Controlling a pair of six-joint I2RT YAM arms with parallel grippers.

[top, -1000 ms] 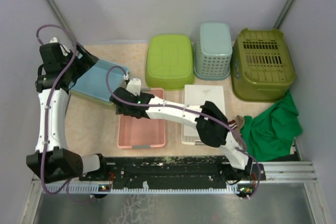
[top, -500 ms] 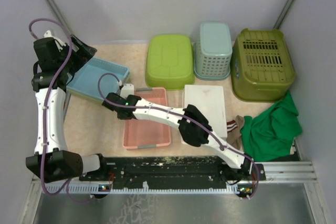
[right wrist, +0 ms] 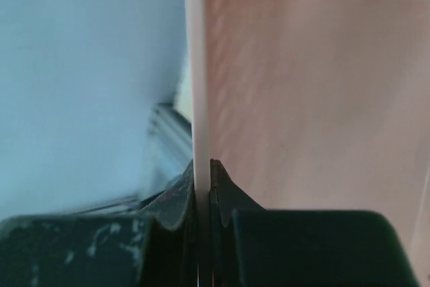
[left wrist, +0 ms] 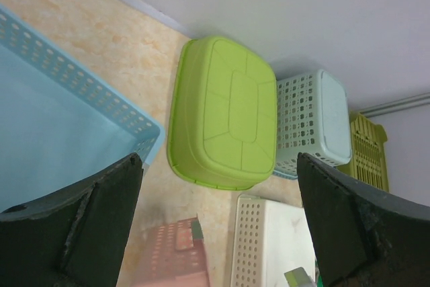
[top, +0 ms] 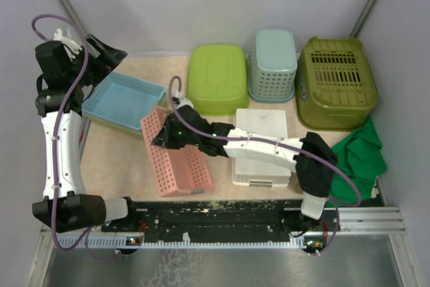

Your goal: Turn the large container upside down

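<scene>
The large container (top: 176,159) is a pink perforated tray, tipped up on its near long edge with its open side facing right. My right gripper (top: 166,134) is shut on its raised far rim. In the right wrist view the thin pink wall (right wrist: 302,99) runs straight up out of the closed right gripper (right wrist: 202,173). The tray's corner (left wrist: 175,253) shows blurred low in the left wrist view. My left gripper (top: 101,52) hangs open and empty at the far left, above the blue tray (top: 124,99). Its wide-apart fingers (left wrist: 87,226) touch nothing.
A lime green tub (top: 216,77), a teal basket (top: 273,65), an olive crate (top: 336,82) and a white basket (top: 261,126) all lie bottom up along the back and right. A green cloth (top: 359,156) is heaped at the right edge. Walls close in on both sides.
The right gripper shut on the pink tray's far rim and lifted it from flat to standing on its near edge. The left arm rose a little at the far left.
</scene>
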